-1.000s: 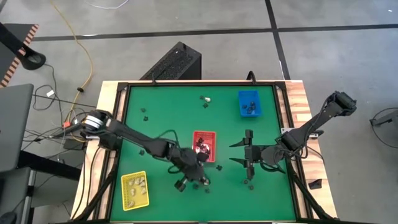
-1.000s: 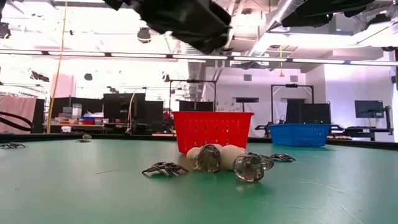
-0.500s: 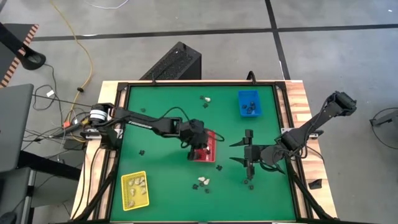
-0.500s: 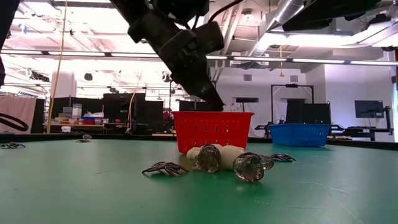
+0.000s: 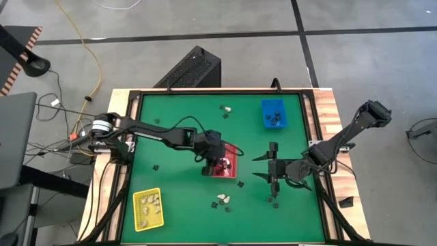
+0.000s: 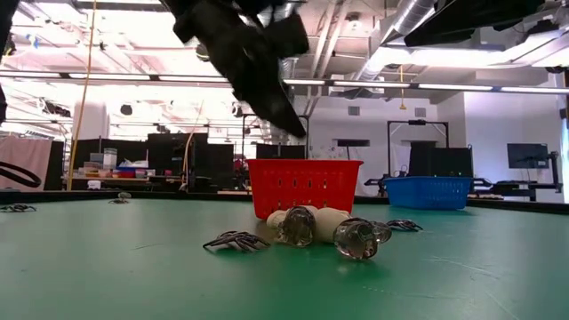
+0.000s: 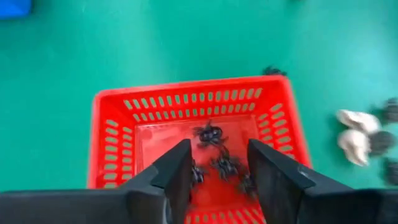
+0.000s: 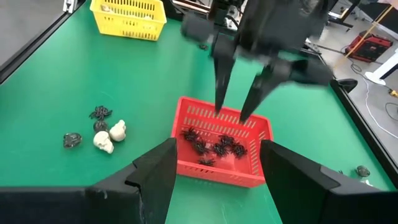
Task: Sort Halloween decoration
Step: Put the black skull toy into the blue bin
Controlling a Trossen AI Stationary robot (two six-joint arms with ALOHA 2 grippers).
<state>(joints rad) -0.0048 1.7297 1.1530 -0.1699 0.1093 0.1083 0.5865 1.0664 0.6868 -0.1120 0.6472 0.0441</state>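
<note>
Tiny Halloween decoration pieces (image 8: 211, 146): small black spider-like shapes heaped inside the red slotted plastic basket (image 7: 199, 140) at mid-surface. More pieces loose on the green felt surface (image 5: 177, 130): cream skull-like lumps (image 8: 111, 137) and a black spider shape (image 6: 233, 240) in a small cluster just in front of the red basket, others scattered well apart. Likely feather-light, stiff moulded plastic with thin legs that snag; best pinched across the body, not the legs; skulls rounder and prone to rolling out of a grip.

Left gripper (image 8: 237, 107) directly above the red basket, fingers apart, nothing between them. Right gripper (image 5: 272, 167) waiting near the right side, fingers wide apart and empty.

Yellow slotted basket (image 5: 148, 208) with cream pieces at the near-left corner; blue basket (image 5: 274, 113) with dark pieces at the far right.
</note>
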